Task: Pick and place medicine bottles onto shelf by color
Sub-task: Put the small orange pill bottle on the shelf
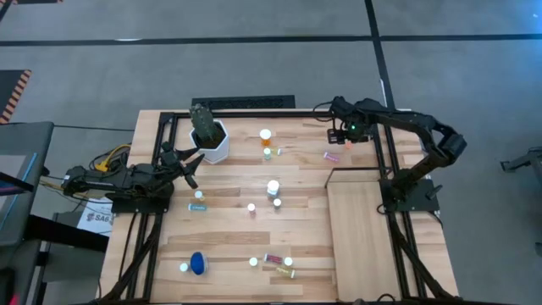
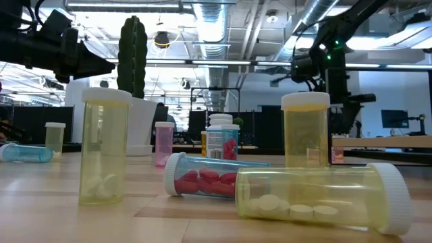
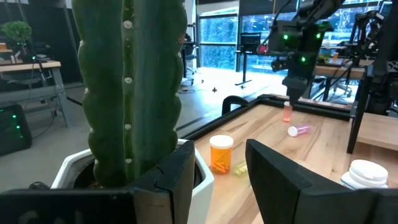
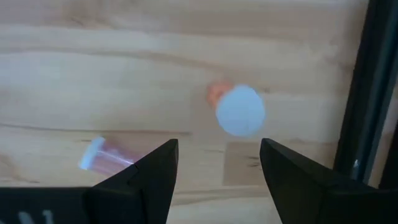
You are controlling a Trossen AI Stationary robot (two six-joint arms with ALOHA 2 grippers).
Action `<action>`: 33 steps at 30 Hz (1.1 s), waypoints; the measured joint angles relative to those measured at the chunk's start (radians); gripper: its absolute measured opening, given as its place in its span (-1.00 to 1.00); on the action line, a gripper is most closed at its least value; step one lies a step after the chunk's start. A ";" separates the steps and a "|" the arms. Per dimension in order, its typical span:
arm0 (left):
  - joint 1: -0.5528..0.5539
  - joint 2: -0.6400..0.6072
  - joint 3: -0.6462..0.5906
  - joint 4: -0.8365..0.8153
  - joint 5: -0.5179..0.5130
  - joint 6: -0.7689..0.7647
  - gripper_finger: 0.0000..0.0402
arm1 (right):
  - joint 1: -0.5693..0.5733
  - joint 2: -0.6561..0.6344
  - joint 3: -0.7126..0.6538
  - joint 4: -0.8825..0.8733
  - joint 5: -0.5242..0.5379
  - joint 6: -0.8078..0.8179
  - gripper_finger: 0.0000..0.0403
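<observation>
Above an upright pink bottle [image 4: 239,110], right gripper [image 4: 217,165], jaws apart, holding nothing.

Bottles [image 1: 273,188] are standing and lying scattered across the table [image 1: 237,246]; the shelf [image 1: 371,237] is lying along its right side, the cactus pot [image 1: 212,146] sitting near its far-left corner.

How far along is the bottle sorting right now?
Barely started. The shelf holds nothing. The right gripper hangs open above an upright pink bottle, holding nothing, with a tipped pink bottle beside it. The left gripper is open near the cactus. All the bottles are on the table.
</observation>
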 joint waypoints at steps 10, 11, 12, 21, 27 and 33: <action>0.000 0.000 0.000 0.000 0.000 0.000 -0.33 | -0.029 -0.016 -0.082 0.117 0.004 -0.001 0.24; 0.000 0.000 0.000 0.000 0.000 0.000 -0.33 | -0.032 -0.016 -0.082 0.129 0.005 -0.008 0.24; 0.000 0.000 0.000 0.000 0.000 0.000 -0.33 | -0.036 -0.016 -0.082 0.137 0.009 -0.011 0.24; 0.000 0.000 0.000 0.000 0.000 0.000 -0.33 | -0.042 -0.016 -0.082 0.166 0.031 -0.014 0.23; 0.000 0.000 0.000 0.000 0.000 0.000 -0.33 | -0.042 -0.016 -0.082 0.165 0.032 -0.023 0.02; 0.000 0.000 0.000 0.000 0.000 0.000 -0.33 | -0.042 -0.016 -0.081 0.168 0.038 -0.048 -0.39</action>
